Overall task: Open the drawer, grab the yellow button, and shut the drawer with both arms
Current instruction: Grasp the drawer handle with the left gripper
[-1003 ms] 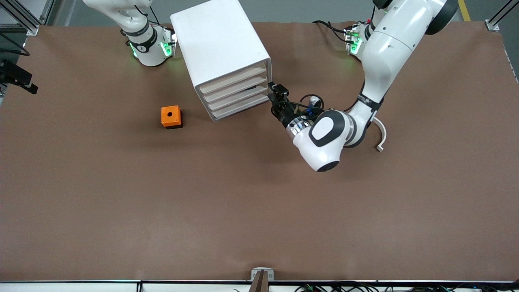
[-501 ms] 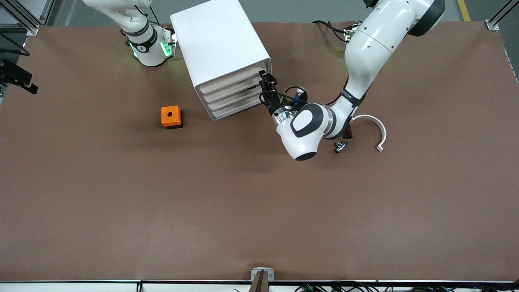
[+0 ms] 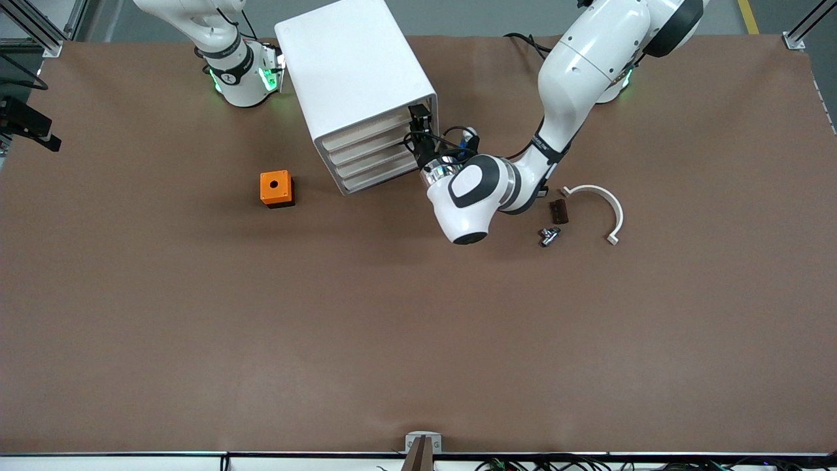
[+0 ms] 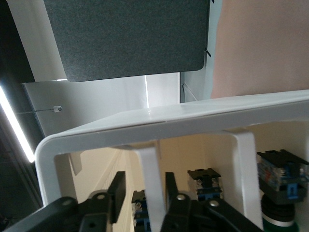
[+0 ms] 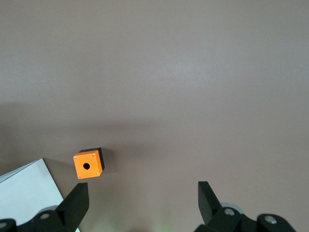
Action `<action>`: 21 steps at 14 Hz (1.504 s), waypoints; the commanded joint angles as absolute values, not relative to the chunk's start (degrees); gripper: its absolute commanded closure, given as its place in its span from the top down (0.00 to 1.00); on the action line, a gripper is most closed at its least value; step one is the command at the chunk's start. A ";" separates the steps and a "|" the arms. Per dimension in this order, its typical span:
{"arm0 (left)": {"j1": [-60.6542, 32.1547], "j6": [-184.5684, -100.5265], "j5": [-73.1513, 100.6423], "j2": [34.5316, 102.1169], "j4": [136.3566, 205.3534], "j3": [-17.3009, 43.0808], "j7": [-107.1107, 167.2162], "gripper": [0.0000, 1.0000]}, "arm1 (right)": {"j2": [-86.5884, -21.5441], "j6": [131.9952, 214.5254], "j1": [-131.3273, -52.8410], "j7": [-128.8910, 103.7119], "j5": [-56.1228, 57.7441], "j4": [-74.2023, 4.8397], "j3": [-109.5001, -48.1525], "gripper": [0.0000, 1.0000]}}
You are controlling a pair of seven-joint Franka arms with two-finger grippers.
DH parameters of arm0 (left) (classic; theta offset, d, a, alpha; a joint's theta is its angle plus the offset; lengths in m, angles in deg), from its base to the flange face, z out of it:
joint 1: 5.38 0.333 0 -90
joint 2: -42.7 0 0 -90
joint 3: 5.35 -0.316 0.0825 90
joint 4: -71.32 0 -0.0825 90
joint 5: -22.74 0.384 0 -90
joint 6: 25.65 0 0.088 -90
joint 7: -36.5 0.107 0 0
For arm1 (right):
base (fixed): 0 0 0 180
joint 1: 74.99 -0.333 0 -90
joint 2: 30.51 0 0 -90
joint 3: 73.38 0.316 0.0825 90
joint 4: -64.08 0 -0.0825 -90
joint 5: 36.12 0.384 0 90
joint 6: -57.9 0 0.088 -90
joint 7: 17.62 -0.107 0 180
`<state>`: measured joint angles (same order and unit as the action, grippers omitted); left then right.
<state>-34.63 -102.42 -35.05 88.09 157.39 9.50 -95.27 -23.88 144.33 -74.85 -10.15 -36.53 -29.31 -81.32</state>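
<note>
Over the last second the left arm has swung in toward the cabinet (image 3: 356,91), carrying the left end effector (image 3: 418,124) level to the drawer (image 3: 366,127) at the top of the stack, and uncovering a small dark block (image 3: 558,211) and a metal fitting (image 3: 548,235) on the desk (image 3: 418,340).

The drawer itself looks closed, flush with the three below it. In the left wrist view the left end effector (image 4: 143,193) has its two fingers slightly spread on either side of a thin white upright strut (image 4: 150,179) of the drawer front, apparently not yet pinching it; that straddle is probably there so the fingers can close on the strut as a handle and pull. Small dark parts lie inside, past the front, but the button cannot be picked out among them, so it is presumably inside the drawer, unseen.

The cabinet stands toward the right arm's end of the desk, its drawer fronts facing the left arm. An orange cube (image 3: 276,188) sits on the desk nearer the front camera than the cabinet. A white curved piece (image 3: 615,203) lies beside the dark block.

The right arm waits; the right end effector (image 5: 143,203), fingers wide apart, hangs high off to one side of the orange cube.
</note>
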 commanded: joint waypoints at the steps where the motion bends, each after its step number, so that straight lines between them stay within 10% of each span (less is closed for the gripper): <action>1: -35.08 -101.85 -37.03 88.41 157.01 9.59 -96.30 0.31 | -24.19 143.68 -74.81 -10.24 -36.74 -28.47 -81.29 1.00; 7: -35.52 -102.20 -37.03 89.02 157.01 9.42 -97.09 0.12 | -24.45 144.21 -74.64 -10.33 -36.56 -27.95 -81.29 1.00; 21: -29.82 -102.20 -36.85 89.55 155.96 8.80 -97.18 0.11 | -30.33 146.40 -74.11 -10.15 -37.70 -26.80 -81.46 1.00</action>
<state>-31.64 -102.73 -35.68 89.25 157.28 8.90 -96.34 -28.65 145.98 -74.62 -10.16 -36.57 -28.45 -81.66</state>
